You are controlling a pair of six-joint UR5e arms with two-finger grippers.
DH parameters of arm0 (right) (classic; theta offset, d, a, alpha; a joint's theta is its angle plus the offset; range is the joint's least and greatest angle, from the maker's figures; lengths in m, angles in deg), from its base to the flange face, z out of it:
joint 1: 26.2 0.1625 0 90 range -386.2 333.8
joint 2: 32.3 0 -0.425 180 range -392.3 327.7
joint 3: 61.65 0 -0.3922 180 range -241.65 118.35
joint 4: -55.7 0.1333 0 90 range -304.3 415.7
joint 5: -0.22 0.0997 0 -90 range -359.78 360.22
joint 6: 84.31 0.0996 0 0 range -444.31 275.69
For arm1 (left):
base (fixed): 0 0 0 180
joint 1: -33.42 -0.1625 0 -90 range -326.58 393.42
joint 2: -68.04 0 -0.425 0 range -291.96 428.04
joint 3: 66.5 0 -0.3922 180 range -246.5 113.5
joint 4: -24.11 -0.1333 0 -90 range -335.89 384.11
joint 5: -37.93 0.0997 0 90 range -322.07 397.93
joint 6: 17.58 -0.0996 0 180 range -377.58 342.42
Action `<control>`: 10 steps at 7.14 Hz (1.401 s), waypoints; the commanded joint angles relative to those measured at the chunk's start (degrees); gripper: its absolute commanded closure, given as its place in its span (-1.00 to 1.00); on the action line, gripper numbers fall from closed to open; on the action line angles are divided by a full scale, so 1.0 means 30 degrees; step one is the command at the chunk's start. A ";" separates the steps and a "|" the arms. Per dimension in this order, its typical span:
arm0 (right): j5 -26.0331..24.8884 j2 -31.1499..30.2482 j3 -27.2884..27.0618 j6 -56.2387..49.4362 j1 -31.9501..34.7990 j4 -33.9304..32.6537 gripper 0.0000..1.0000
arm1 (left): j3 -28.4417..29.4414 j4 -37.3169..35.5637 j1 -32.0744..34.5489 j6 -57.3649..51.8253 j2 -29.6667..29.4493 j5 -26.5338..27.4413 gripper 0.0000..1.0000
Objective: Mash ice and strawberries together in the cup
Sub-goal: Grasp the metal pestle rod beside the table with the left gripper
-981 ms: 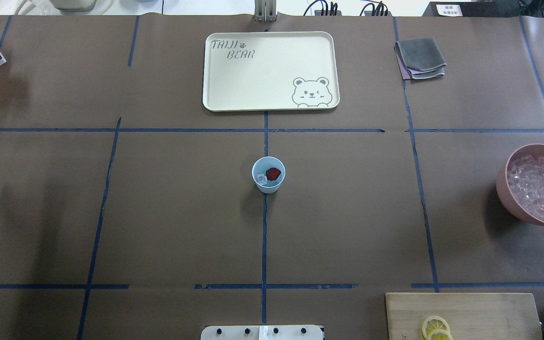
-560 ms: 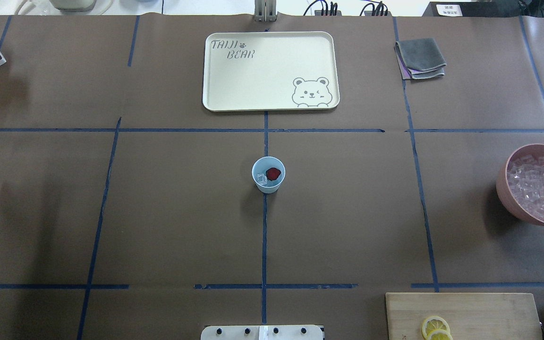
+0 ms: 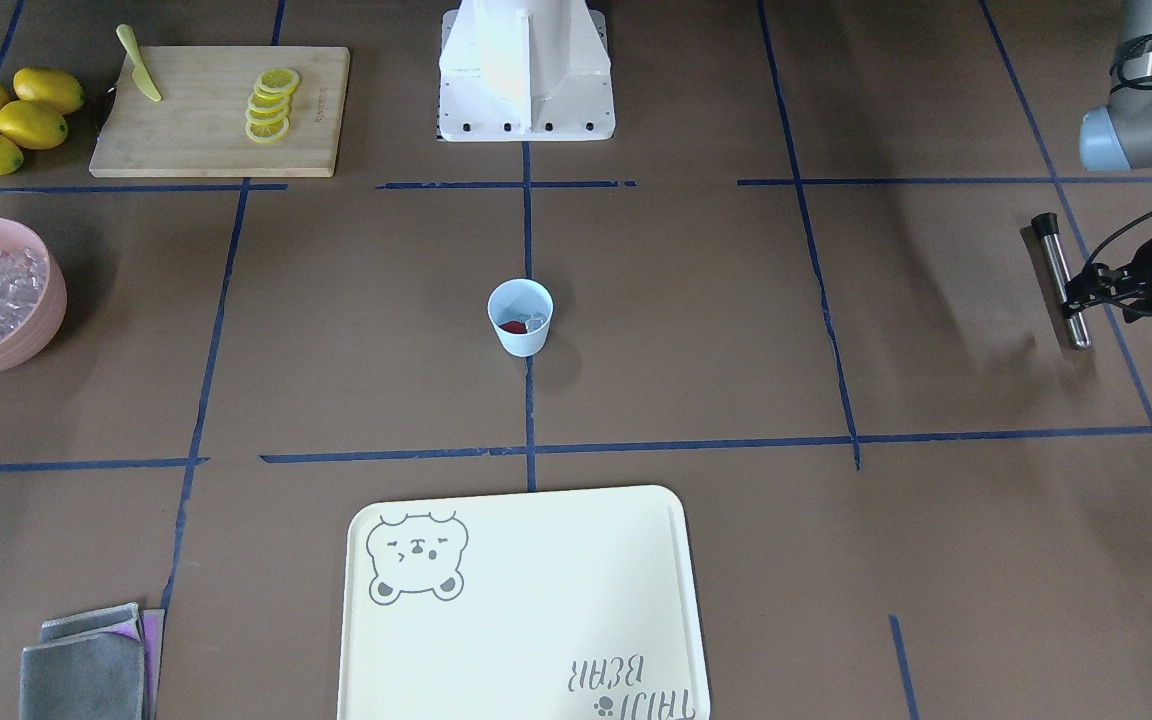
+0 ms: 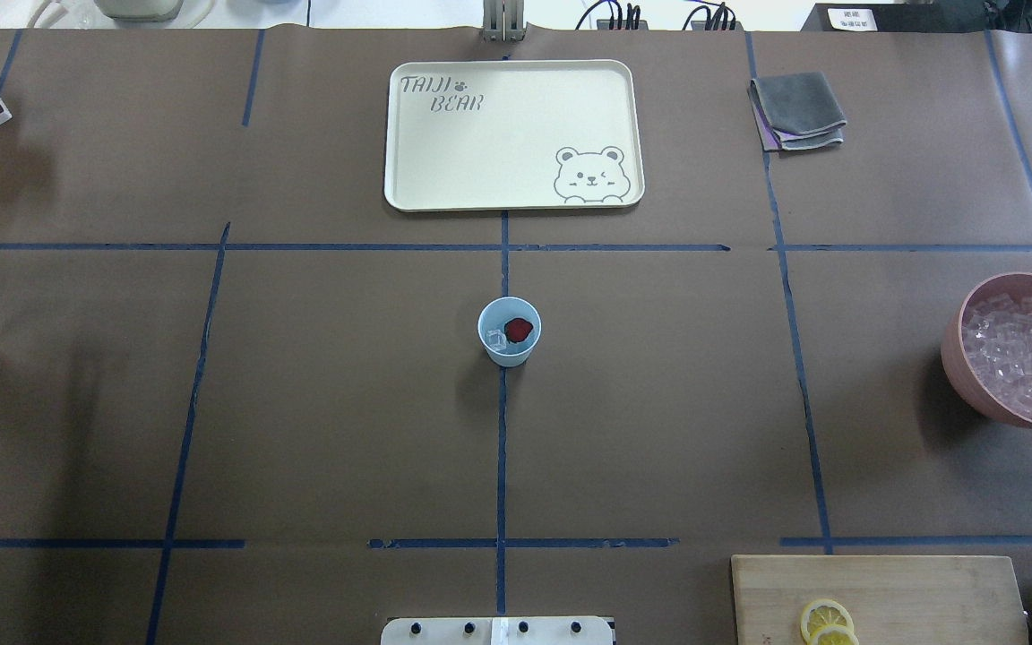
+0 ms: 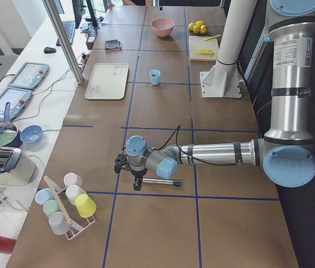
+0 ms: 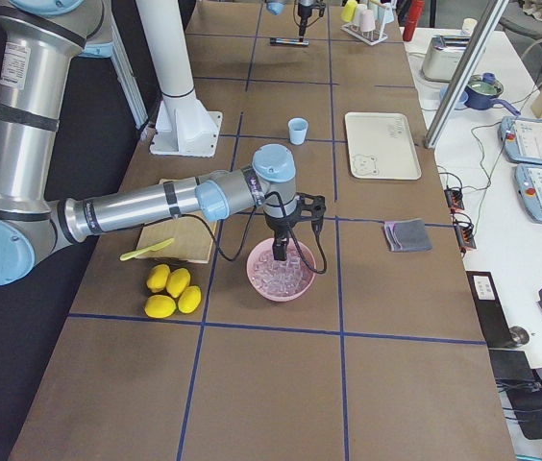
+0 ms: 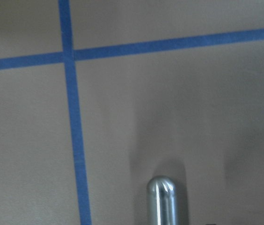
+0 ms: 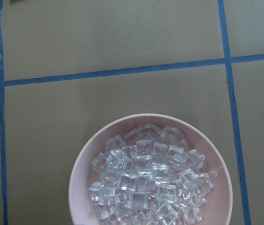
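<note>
robotics lab – tape-gridded table [image 4: 659, 403], mounted arm [image 5: 213, 153], teach pendants [image 5: 28, 75] on side bench [image 5: 40, 117]

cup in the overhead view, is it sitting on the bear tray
No, the cup stands on the brown table, well apart from the tray.

- Counting one pale blue cup [image 4: 509, 356] at the middle of the table [image 4: 319, 403].
- Holding, inside it, one strawberry piece [image 4: 519, 329] and one or two ice cubes [image 4: 496, 339], too small to separate.
- Showing one pink bowl [image 4: 953, 358], carrying a heap of ice [image 4: 1022, 358] too dense to count.
- Lying singly: one cream tray [image 4: 516, 134], one cutting board [image 3: 206, 135], one yellow-green knife [image 3: 139, 63], one metal rod [image 3: 1051, 255].
- Numbering four whole lemons [image 3: 31, 122] and four or five overlapping lemon slices [image 3: 266, 105].
- Showing one stack of folded cloths [image 4: 798, 103], grey over purple.
- Standing at the table's end: one rack [image 5: 60, 201] bearing six small cups [image 5: 85, 205].
</note>
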 commanded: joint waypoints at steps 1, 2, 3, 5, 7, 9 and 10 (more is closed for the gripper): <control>0.0000 -0.0106 -0.0019 0.0028 -0.0001 0.0025 -1.00 | 0.0186 0.0073 -0.0293 0.0372 0.0126 -0.0053 -0.74; 0.0000 -0.0077 0.0068 0.0028 -0.0030 0.0025 -1.00 | 0.0389 0.0044 -0.0642 0.0430 0.0126 -0.0054 -0.74; 0.0000 -0.0048 0.0069 0.0028 -0.0030 -0.0004 -1.00 | 0.0391 0.0044 -0.0732 0.0430 0.0097 -0.0083 -0.74; 0.0000 -0.0019 0.0069 0.0057 -0.0030 -0.0004 -1.00 | 0.0392 -0.0015 -0.0733 0.0372 0.0126 -0.0808 -0.70; 0.0000 0.0011 0.0069 0.0116 -0.0030 0.0025 -1.00 | 0.0450 -0.0131 -0.0733 0.0372 0.0185 -0.1811 -0.49; 0.0000 0.0011 0.0069 0.0116 -0.0030 0.0025 -1.00 | 0.0537 -0.0191 -0.0704 0.0372 0.0214 -0.1811 -0.08; 0.0000 0.0011 0.0040 0.0145 -0.0030 -0.0004 -1.00 | 0.0596 -0.0191 -0.0704 0.0372 0.0243 -0.1811 0.56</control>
